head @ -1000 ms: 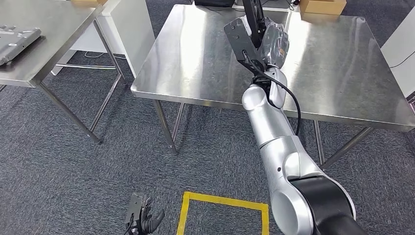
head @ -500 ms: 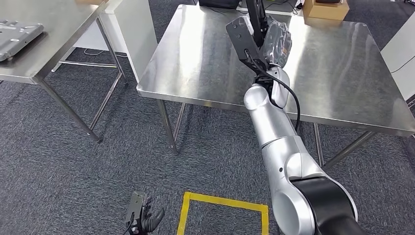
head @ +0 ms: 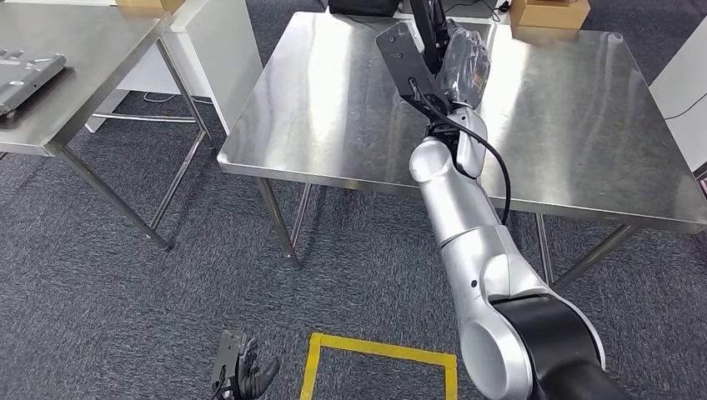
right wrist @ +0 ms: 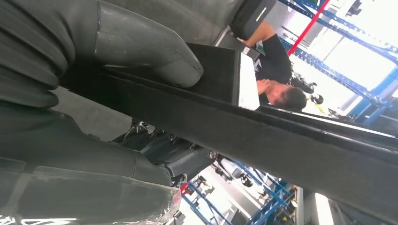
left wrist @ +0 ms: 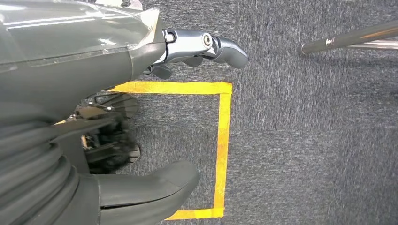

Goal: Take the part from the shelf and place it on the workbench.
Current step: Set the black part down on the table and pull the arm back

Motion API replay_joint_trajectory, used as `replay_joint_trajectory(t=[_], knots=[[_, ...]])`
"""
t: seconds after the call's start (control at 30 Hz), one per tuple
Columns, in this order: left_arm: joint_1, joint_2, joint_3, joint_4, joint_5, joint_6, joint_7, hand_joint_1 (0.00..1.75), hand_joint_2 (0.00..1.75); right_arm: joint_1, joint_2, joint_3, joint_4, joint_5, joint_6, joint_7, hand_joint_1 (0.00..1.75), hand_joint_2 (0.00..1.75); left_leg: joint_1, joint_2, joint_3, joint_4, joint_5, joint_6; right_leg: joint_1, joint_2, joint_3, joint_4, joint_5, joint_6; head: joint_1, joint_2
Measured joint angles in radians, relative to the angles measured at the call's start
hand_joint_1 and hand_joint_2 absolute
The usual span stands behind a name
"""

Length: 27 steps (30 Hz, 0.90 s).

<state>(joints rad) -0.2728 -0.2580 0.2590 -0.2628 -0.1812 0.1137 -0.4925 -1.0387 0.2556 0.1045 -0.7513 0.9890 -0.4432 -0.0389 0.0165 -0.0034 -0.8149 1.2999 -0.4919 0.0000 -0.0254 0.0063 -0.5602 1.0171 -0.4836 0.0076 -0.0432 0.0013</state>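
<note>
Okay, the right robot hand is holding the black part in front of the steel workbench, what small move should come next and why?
Probably keep the right robot hand raised and move forward to the workbench. The head view shows it gripping the black part raised in front of the steel top, not yet resting on it, with bare surface ahead of it. The left robot hand hangs low near the yellow floor marking, holding nothing.

A cardboard box stands just beyond the far edge of a steel workbench; yellow tape marks the carpet in front of the workbench.
</note>
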Motion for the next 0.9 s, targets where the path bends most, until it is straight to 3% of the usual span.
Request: replay_joint_trajectory(t=[0.07,0.13,0.17,0.2,0.3,0.33,0.4,0.43,0.5,0.53,0.57,0.6,0.63,0.67,0.7,0.73,0.77,0.83,0.9], knots=[[0.002,0.000,0.000,0.000,0.000,-0.001,0.000,0.00,1.75,0.001,0.001,0.000,0.004,0.001,-0.002,0.000,1.75,1.75,0.000,0.000,0.002,-0.050,0.062,0.007,0.002,-0.001,0.023,0.000,-0.018,0.003,-0.001,0.000],[0.002,0.000,0.000,0.000,0.000,-0.003,0.001,0.00,1.75,0.001,0.004,0.000,0.005,0.002,-0.003,0.000,1.75,1.75,-0.004,0.004,0.052,-0.177,0.140,0.020,0.003,-0.002,0.048,-0.004,-0.039,0.007,0.000,0.000],[0.001,0.000,0.000,0.000,0.000,-0.003,0.002,0.00,1.75,0.000,0.005,0.000,0.005,0.003,-0.004,0.000,1.75,1.75,-0.009,0.007,0.078,-0.226,0.156,0.027,0.005,-0.003,0.058,-0.008,-0.048,0.011,0.000,0.000],[0.001,0.000,0.000,0.000,0.000,-0.004,0.004,0.00,1.75,0.000,0.005,0.000,0.005,0.003,-0.006,0.000,1.75,1.75,-0.014,0.010,0.099,-0.258,0.155,0.034,0.006,-0.005,0.066,-0.014,-0.054,0.016,-0.002,0.000],[0.000,-0.001,0.000,0.000,-0.001,-0.005,0.006,0.00,1.75,0.001,0.006,-0.001,0.005,0.004,-0.010,0.000,1.75,1.75,-0.021,0.010,0.128,-0.289,0.125,0.051,0.010,-0.009,0.076,-0.017,-0.049,0.036,-0.004,0.000],[0.000,-0.001,0.000,0.000,-0.001,-0.004,0.006,0.00,1.75,0.003,0.006,-0.001,0.005,0.005,-0.010,0.000,1.75,1.75,-0.020,0.006,0.139,-0.298,0.121,0.056,0.009,-0.009,0.065,0.005,-0.040,0.044,-0.002,0.000],[0.001,-0.002,0.000,0.000,-0.001,-0.004,0.006,0.00,1.75,0.008,0.004,-0.001,0.006,0.007,-0.011,0.000,1.75,1.75,-0.016,-0.001,0.166,-0.316,0.112,0.067,0.007,-0.007,-0.001,0.106,-0.028,0.050,0.002,0.000],[0.002,-0.002,0.000,0.000,-0.001,-0.004,0.006,0.00,1.75,0.013,0.002,-0.001,0.008,0.008,-0.011,0.000,1.75,1.75,-0.015,-0.004,0.179,-0.322,0.104,0.070,0.008,-0.006,-0.048,0.171,-0.035,0.045,0.004,0.000],[0.008,-0.003,0.000,0.000,-0.001,-0.004,0.007,0.00,1.75,0.030,-0.004,-0.002,0.013,0.011,-0.010,0.000,1.75,1.75,-0.016,-0.014,0.204,-0.326,0.084,0.074,0.010,-0.005,-0.132,0.259,-0.083,0.034,0.005,0.000],[0.012,-0.003,0.000,0.000,-0.001,-0.004,0.007,0.00,1.75,0.037,-0.006,-0.003,0.016,0.013,-0.010,0.000,1.75,1.75,-0.016,-0.019,0.218,-0.326,0.072,0.073,0.010,-0.005,-0.158,0.264,-0.103,0.031,0.007,0.000],[0.014,-0.003,0.000,0.000,0.000,-0.003,0.007,0.00,1.75,0.042,-0.008,-0.003,0.018,0.014,-0.010,0.000,1.75,1.75,-0.017,-0.025,0.233,-0.326,0.060,0.072,0.010,-0.005,-0.170,0.239,-0.106,0.034,0.008,0.000],[0.016,-0.003,0.001,0.000,0.001,-0.003,0.007,0.00,1.75,0.043,-0.010,-0.004,0.020,0.016,-0.010,0.000,1.75,1.75,-0.017,-0.029,0.249,-0.325,0.047,0.070,0.010,-0.005,-0.170,0.187,-0.084,0.041,0.009,0.000],[0.017,-0.003,0.001,0.000,0.002,-0.002,0.007,0.00,1.75,0.043,-0.010,-0.004,0.021,0.017,-0.010,0.000,1.75,1.75,-0.017,-0.032,0.265,-0.325,0.034,0.067,0.010,-0.005,-0.162,0.117,-0.034,0.053,0.010,0.000],[0.017,-0.003,0.001,0.001,0.002,-0.002,0.007,0.00,1.75,0.042,-0.011,-0.004,0.022,0.017,-0.010,0.000,1.75,1.75,-0.019,-0.034,0.280,-0.323,0.019,0.063,0.010,-0.006,-0.151,0.044,0.035,0.065,0.011,0.000],[0.017,-0.003,0.001,0.001,0.003,-0.002,0.007,0.00,1.75,0.041,-0.011,-0.004,0.023,0.018,-0.009,0.000,1.75,1.75,-0.020,-0.035,0.292,-0.324,0.005,0.059,0.012,-0.007,-0.138,-0.009,0.090,0.067,0.012,0.000],[0.017,-0.003,0.001,0.001,0.004,-0.002,0.007,0.00,1.75,0.038,-0.010,-0.004,0.023,0.018,-0.009,0.000,1.75,1.75,-0.022,-0.036,0.302,-0.324,-0.007,0.054,0.015,-0.007,-0.128,-0.040,0.129,0.061,0.013,0.000],[0.017,-0.003,0.001,0.001,0.005,-0.002,0.007,0.00,1.75,0.034,-0.008,-0.004,0.024,0.018,-0.009,0.000,1.75,1.75,-0.024,-0.036,0.309,-0.321,-0.014,0.049,0.017,-0.006,-0.121,-0.051,0.142,0.047,0.014,0.000],[0.013,-0.003,0.001,0.000,0.007,-0.002,0.006,0.00,1.75,0.020,-0.002,-0.004,0.022,0.019,-0.009,-0.001,1.75,1.75,-0.023,-0.032,0.305,-0.295,-0.014,0.041,0.014,-0.002,-0.104,-0.050,0.127,0.015,0.013,0.000],[0.010,-0.003,0.001,-0.002,0.009,-0.002,0.005,0.00,1.75,0.009,0.002,-0.003,0.022,0.020,-0.010,-0.001,1.75,1.75,-0.020,-0.018,0.254,-0.204,-0.003,0.030,0.008,0.000,-0.078,-0.052,0.109,-0.003,0.010,0.000]])
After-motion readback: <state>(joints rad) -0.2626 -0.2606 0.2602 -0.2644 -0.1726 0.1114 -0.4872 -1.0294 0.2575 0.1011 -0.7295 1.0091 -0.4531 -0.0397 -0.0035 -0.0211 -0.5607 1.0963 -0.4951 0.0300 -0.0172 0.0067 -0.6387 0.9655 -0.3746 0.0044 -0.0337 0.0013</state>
